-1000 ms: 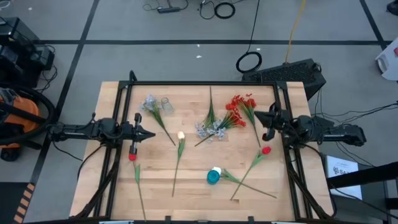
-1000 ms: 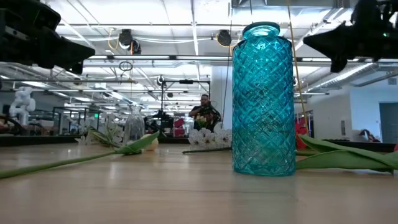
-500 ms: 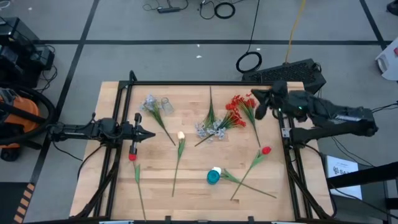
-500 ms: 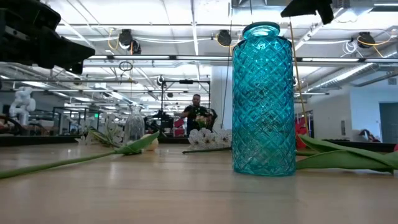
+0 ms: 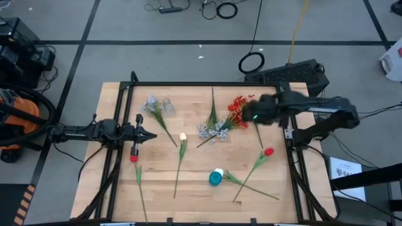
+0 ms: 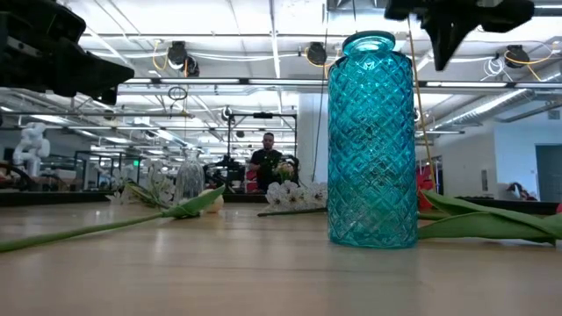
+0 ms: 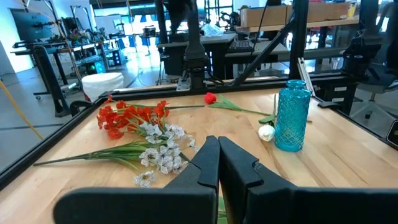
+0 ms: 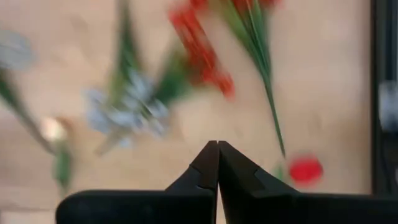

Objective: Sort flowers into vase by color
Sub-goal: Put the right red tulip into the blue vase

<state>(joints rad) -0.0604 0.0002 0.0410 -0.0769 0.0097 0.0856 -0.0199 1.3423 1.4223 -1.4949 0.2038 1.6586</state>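
Now we see the right gripper (image 5: 249, 114), fingers together and empty, over the red flower cluster (image 5: 240, 105) at the table's far right; stems run toward us; left gripper (image 5: 151, 135) waits shut, well apart.

Both pincers (image 7: 218, 146) (image 8: 218, 149) closed, empty.

A teal vase (image 6: 372, 140) is standing before me, green flower stems (image 6: 97, 226) are lying beside it, my right gripper (image 6: 448, 26) is hanging above.
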